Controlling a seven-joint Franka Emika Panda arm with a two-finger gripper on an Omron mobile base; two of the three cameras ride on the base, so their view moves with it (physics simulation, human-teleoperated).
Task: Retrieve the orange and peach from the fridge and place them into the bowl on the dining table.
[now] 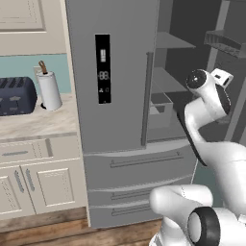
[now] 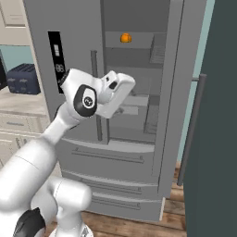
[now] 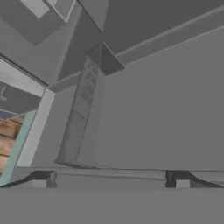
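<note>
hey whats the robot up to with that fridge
The white arm is in front of the fridge, whose right door stands swung open. Its pincer is open and holds nothing, pointing at the grey inner side of the door. An orange sits on an upper shelf, above the hand, not yet picked up. A toaster and paper towel roll stand on the wall counter.

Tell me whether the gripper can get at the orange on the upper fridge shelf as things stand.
Probably yes. The fridge's right door stands swung open, and the orange sits exposed on an upper shelf with nothing in front of it. The gripper is open and empty in front of the compartment, but lower, so it must rise.
</note>
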